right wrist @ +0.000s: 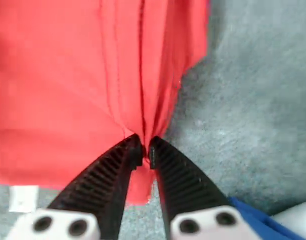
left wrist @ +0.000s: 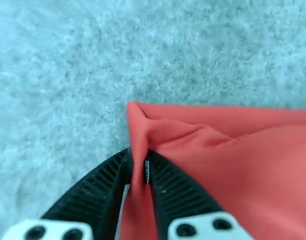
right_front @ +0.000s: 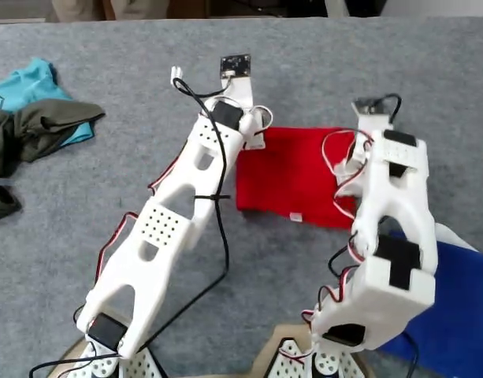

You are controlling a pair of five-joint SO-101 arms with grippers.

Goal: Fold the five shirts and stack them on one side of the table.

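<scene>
From my station I see the red shirt (right_front: 292, 177) lying flat on the grey bench (right_front: 107, 236), near the middle and between the two arms. It looks folded into a rough rectangle, with a small white label (right_front: 296, 216) at its near edge.

My left tool (left wrist: 139, 156) is narrow, its two black ribbed jaws pinching a raised fold of the red cloth right at one corner. In the high view this arm reaches to the shirt's far left corner. My right tool (right wrist: 144, 145) is just as narrow, clamped on a bunched edge of the same shirt, with seam lines running away from the jaws. That arm stands over the shirt's right side.

A blue shirt (right_front: 454, 307) lies on the bench at the near right, partly under the right arm — close beside the red one, though I cannot tell whether they touch. Far off at the left edge a teal shirt (right_front: 32, 87) and a dark olive shirt (right_front: 36, 130) sit crumpled together, the olive one lying over the teal. A smaller dark piece of cloth (right_front: 1, 203) lies just nearer to me, well apart from the red shirt.
</scene>
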